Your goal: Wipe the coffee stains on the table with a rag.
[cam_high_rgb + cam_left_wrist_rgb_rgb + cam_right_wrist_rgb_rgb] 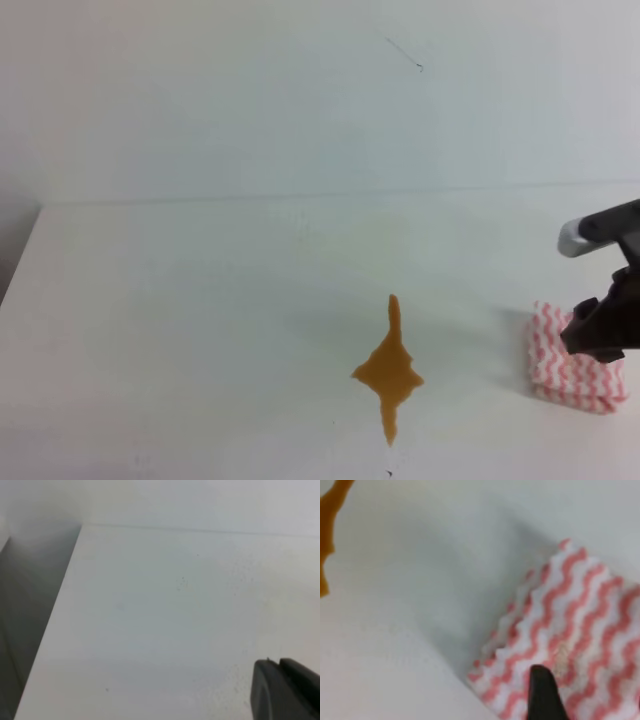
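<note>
Reaching for rag (575,372) on counter (200,300); right tool (600,335) above it, jaw state unclear. Next: close on rag, carry left to coffee stains (390,372).

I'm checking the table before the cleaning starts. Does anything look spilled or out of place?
Yes: an orange-brown coffee puddle sits on the white table, near the front edge, with thin spikes at both ends. The striped rag lies apart, to its right, unstained as far as visible.
</note>
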Action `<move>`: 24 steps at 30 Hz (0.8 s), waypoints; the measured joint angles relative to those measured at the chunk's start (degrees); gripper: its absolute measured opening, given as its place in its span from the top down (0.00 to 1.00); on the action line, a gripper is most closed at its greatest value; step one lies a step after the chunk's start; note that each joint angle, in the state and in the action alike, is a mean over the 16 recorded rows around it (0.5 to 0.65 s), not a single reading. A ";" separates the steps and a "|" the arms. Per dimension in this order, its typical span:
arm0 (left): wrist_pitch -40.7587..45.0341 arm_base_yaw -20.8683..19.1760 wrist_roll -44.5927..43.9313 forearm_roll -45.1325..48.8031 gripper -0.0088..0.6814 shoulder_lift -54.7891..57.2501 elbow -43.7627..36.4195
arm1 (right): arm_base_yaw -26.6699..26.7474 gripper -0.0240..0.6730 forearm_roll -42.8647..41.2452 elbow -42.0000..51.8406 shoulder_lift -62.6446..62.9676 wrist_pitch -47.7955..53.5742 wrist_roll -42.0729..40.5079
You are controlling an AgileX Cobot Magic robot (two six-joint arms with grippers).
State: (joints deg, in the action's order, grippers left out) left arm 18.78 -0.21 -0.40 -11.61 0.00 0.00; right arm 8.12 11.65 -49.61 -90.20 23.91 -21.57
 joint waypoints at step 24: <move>-0.06 0.00 0.06 0.00 0.99 -0.09 -0.16 | 4.68 0.81 -1.69 -10.49 -19.51 1.54 1.64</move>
State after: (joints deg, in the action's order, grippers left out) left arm 18.72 -0.21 -0.34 -11.61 -0.09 -0.16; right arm 12.79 9.97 -60.10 -109.71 25.45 -19.93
